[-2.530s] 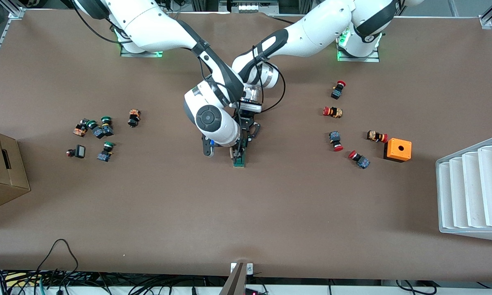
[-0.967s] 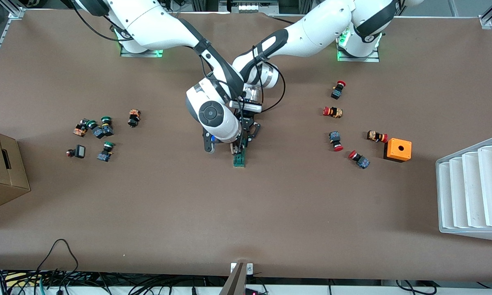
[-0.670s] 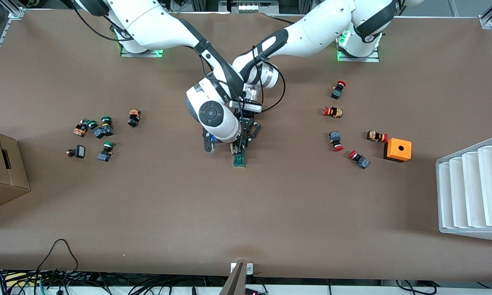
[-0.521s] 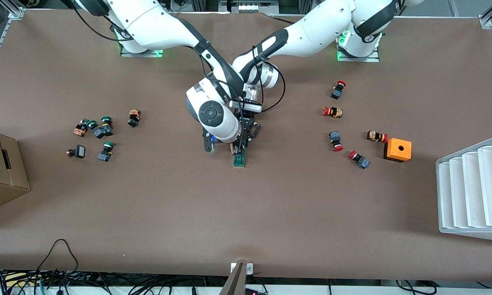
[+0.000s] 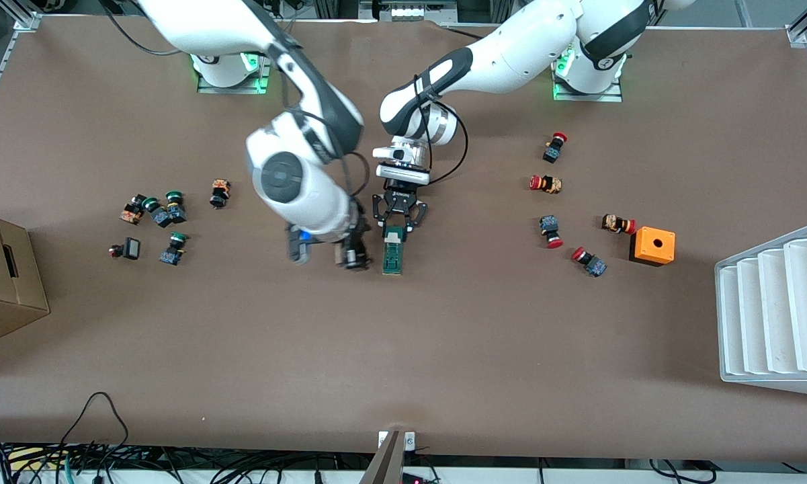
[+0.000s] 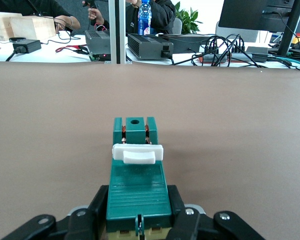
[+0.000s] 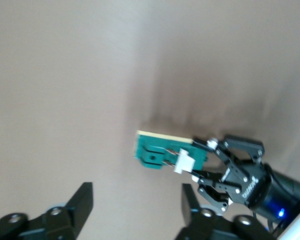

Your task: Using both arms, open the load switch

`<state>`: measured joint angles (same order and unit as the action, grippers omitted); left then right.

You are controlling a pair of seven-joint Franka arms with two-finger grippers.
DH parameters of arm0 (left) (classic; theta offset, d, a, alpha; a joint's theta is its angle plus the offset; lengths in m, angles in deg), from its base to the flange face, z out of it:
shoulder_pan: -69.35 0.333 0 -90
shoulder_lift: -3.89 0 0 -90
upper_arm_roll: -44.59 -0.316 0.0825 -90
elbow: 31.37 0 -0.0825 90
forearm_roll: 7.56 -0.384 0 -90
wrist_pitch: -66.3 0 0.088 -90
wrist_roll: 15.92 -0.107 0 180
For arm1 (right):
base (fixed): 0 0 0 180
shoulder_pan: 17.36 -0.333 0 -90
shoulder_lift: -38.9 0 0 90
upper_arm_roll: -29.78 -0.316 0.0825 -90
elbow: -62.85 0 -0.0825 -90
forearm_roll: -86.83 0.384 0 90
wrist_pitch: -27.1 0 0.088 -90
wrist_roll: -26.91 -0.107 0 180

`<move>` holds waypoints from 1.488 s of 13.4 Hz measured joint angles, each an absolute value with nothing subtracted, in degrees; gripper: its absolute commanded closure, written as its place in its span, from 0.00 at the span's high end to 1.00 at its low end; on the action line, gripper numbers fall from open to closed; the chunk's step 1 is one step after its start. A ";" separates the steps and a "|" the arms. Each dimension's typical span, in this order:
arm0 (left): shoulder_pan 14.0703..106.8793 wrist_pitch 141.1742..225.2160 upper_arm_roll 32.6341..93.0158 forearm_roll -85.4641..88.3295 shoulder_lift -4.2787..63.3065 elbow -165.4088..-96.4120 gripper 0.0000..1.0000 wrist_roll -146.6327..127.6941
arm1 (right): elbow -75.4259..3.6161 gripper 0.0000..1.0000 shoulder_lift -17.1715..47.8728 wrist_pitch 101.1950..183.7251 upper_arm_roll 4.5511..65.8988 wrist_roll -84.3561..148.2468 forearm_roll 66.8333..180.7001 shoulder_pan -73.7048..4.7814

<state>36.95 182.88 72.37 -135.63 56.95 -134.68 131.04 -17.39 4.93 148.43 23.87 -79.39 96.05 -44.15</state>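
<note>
Count, desk (image 5: pixel 484 349) contents:
- load switch (image 5: pixel 393 255): 1.
- Arms: 2, with one gripper each, i.e. left gripper (image 5: pixel 394 231) and right gripper (image 5: pixel 325 255).
- red-capped push buttons (image 5: pixel 555 146): 6 in all. 5 are loose toward the left arm's end; 1 small one (image 5: pixel 115 251) is toward the right arm's end.
- green-capped push buttons (image 5: pixel 174 199): 3, all toward the right arm's end.
- orange-and-black pieces (image 5: pixel 220 193) with no cap seen: 2.
- orange box (image 5: pixel 652 246) with a hole: 1.
- white slotted tray (image 5: pixel 773 316): 1.
- cardboard box (image 5: pixel 3 282): 1.
</note>
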 measured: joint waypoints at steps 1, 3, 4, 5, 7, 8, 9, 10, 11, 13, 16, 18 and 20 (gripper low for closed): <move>36.95 182.88 72.37 -135.63 56.95 -134.68 0.44 131.04 | -17.43 0.99 6.73 147.26 23.93 -72.98 96.00 -41.95; 36.95 182.88 72.37 -135.63 56.95 -134.68 0.50 131.04 | -17.55 0.99 10.09 143.72 24.02 -58.66 96.01 -36.82; 36.95 182.88 72.37 -135.63 56.95 -134.67 0.80 131.04 | -17.59 0.99 11.77 141.09 24.06 -51.35 96.04 -34.19; 36.95 182.89 72.37 -135.64 56.95 -134.66 1.00 131.05 | -17.69 0.99 13.43 138.40 24.09 -44.77 96.06 -31.78; 37.01 183.21 72.26 -136.17 57.50 -133.55 1.00 131.07 | -17.80 0.99 17.04 132.03 24.24 -31.11 96.06 -27.34; 37.05 183.27 72.22 -136.35 57.78 -132.98 1.00 131.07 | -17.85 0.99 19.01 128.65 24.48 -23.78 96.05 -25.16; 37.10 183.33 72.19 -136.41 57.85 -132.65 1.00 131.06 | -17.91 0.99 21.07 125.39 24.96 -15.96 96.05 -22.90; 37.13 183.38 72.19 -136.42 57.84 -132.40 1.00 131.06 | -18.02 0.99 23.13 122.57 25.97 -8.05 95.97 -20.99; 37.14 183.43 72.19 -136.42 57.82 -132.19 1.00 131.06 | -18.35 0.99 25.20 120.20 27.84 0.11 95.90 -19.79; 37.29 183.45 72.18 -136.42 57.81 -131.99 1.00 131.06 | -19.73 0.99 29.07 117.12 32.71 15.93 95.10 -18.91; 37.78 183.77 72.18 -136.42 57.63 -131.82 1.00 131.06 | -21.37 0.99 32.51 115.70 36.03 32.38 90.26 -17.72; 38.14 184.99 72.18 -136.43 57.35 -131.55 1.00 131.06 | -21.80 0.99 32.81 115.71 35.95 36.59 87.54 -17.52; 38.59 186.55 72.22 -136.43 56.51 -131.36 1.00 131.02 | -22.34 0.99 32.24 116.10 35.51 37.28 85.73 -17.73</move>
